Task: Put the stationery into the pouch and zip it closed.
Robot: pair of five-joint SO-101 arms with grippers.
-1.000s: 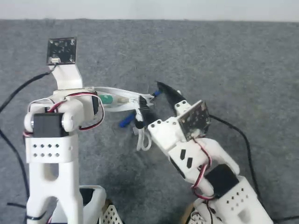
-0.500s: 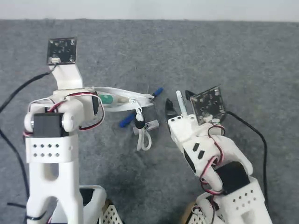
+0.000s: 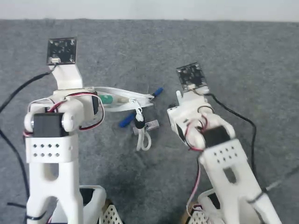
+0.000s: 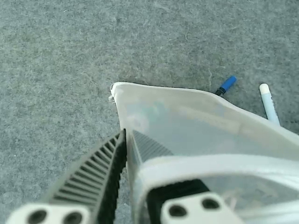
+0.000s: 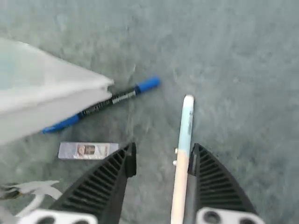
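Clear pouch (image 4: 196, 126) clamped by our left gripper (image 4: 127, 137) | right gripper (image 5: 162, 148) spread astride white pen (image 5: 186, 126), lower centre | blue pen (image 5: 103, 103) outside, zipping ahead

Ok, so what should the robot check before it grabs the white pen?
1. White pen between the fingers of the right gripper: ok, though it lies close to one finger.
2. Right gripper open wide enough: ok, there is a gap on both sides of the pen.
3. Left gripper holding the pouch: ok, it is shut on the pouch's edge.
4. Pouch mouth open enough for a pen: cannot tell.
5. Blue pen and small box out of the way: ok, both lie off to the side, outside the fingers.
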